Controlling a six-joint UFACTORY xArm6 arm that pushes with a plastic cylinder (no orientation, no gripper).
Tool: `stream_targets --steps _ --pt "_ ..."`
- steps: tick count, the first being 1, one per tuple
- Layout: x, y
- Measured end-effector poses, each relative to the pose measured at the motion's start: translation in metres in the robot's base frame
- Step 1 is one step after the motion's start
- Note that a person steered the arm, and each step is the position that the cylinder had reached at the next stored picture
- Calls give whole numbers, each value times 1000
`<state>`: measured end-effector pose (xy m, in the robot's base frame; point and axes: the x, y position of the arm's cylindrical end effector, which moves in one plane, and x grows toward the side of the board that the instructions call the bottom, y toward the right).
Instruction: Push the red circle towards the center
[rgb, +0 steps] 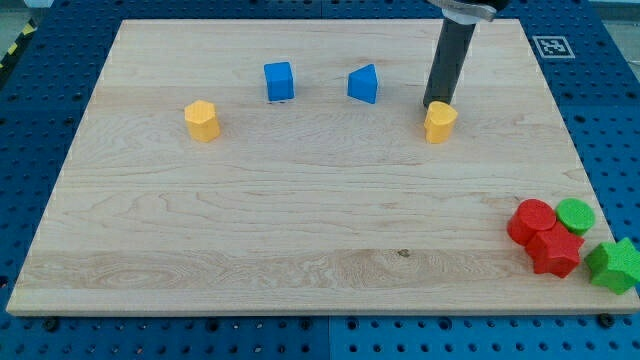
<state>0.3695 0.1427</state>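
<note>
The red circle (529, 220) lies near the board's right edge toward the view's bottom, touching a red star-like block (555, 251) below it and a green circle (575, 215) to its right. My tip (432, 104) is at the view's upper right, touching the top edge of a yellow block (439, 122). The tip is far above and to the left of the red circle.
A green star-like block (616, 265) sits at the board's right edge. A blue cube (279, 81) and a blue wedge-like block (364, 84) lie near the top middle. A yellow hexagon-like block (202, 120) lies at upper left. The wooden board (300, 220) rests on a blue pegboard.
</note>
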Motion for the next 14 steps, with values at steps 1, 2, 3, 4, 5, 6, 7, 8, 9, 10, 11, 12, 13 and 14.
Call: stream_targets --steps 1,2,3,4,5,6,7,8,9,10,11,12,13,14 --pt "7 0" --pt "16 1" --pt "3 10" --pt "-29 65" --pt "2 138" --pt "65 202" --pt "74 203" --pt "130 200" --pt "183 194" --pt "197 192" --pt "194 177" --pt "184 138" --pt "176 99" --pt "175 65"
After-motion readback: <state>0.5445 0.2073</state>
